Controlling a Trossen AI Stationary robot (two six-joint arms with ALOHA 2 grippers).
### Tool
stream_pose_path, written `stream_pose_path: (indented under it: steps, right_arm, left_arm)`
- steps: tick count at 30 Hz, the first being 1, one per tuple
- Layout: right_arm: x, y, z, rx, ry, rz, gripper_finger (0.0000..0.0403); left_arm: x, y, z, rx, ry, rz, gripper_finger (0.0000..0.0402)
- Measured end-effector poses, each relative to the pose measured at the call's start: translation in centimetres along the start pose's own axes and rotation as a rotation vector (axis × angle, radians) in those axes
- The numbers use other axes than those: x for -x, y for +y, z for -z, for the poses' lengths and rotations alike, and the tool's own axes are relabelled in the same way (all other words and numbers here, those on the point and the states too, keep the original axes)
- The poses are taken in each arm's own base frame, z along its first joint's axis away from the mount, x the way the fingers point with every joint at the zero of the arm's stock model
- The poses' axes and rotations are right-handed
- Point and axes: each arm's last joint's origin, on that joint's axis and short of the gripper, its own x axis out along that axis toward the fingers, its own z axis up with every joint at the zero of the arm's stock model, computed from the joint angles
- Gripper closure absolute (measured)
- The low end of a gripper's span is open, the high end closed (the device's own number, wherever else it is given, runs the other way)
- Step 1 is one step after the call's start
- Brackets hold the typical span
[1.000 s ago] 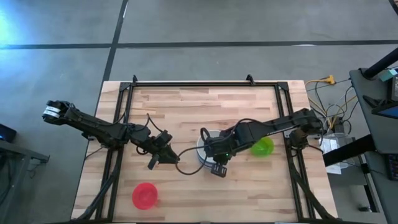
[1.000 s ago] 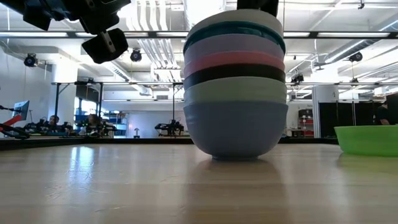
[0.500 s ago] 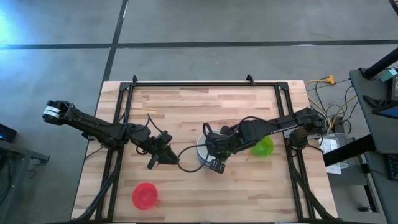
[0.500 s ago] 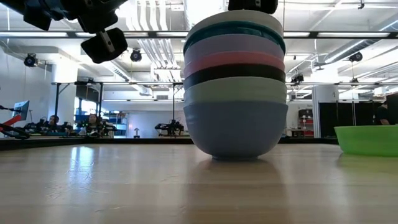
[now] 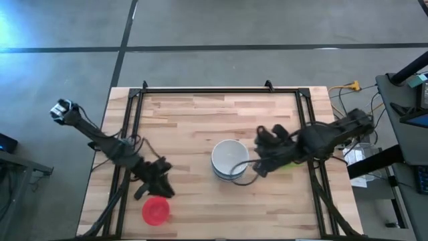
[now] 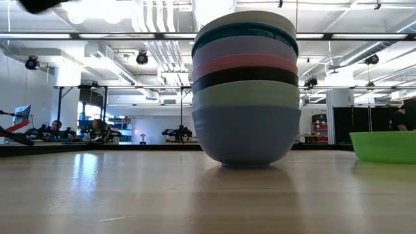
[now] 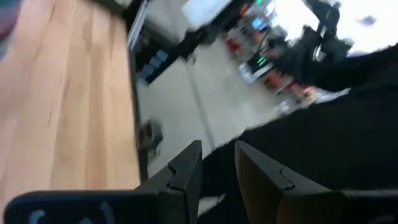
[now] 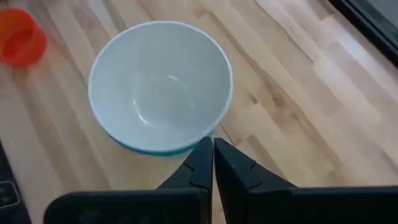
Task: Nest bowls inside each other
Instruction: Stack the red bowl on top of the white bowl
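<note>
A stack of nested bowls (image 5: pixel 231 159) stands mid-table on its blue bottom bowl (image 6: pixel 246 136), with mint green, black, pink, lavender and teal above it and a white bowl (image 8: pixel 160 84) on top. A red bowl (image 5: pixel 156 210) sits near the front left. A lime green bowl (image 6: pixel 383 146) sits right of the stack, mostly hidden under my right arm in the high view. My right gripper (image 8: pixel 208 163) is shut, above the table just right of the stack. My left gripper (image 5: pixel 152 189) hangs open and empty (image 7: pixel 217 177) just beyond the red bowl.
A black metal frame (image 5: pixel 221 89) runs along the table's far edge and down both sides. Bare wood lies at the table's far half and near the front right. Cables and equipment (image 5: pixel 361 140) crowd the floor off the right edge.
My right gripper has risen off the stack's top and drawn back toward the table's right edge, over the lime green bowl, turning as it went. My left gripper has swung toward the near left edge, up to the red bowl. The bowls have stayed still.
</note>
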Motion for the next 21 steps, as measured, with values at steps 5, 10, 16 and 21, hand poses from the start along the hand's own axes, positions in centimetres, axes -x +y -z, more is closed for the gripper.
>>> stream_pose_path:
  steps: [5,10,16,21]
  right_arm:
    - [0.0,-2.0,3.1,-0.112,-0.055,-0.029,0.0394]
    - [-1.2,-3.2,5.0,-0.211,-0.105,-0.110,0.0394]
    - [-2.4,-3.2,5.7,-0.267,-0.194,-0.231,0.0394]
    - [-2.7,-3.3,6.0,-0.280,-0.212,-0.258,0.0394]
  left_arm:
    - [0.7,-2.5,2.5,-0.001,0.139,-0.245,0.0321]
    - [1.0,-1.7,5.2,0.071,0.294,-0.549,0.0321]
    - [-0.2,0.8,8.1,0.203,0.488,-0.723,0.0321]
    - [-1.3,1.8,9.4,0.202,0.558,-0.786,0.0321]
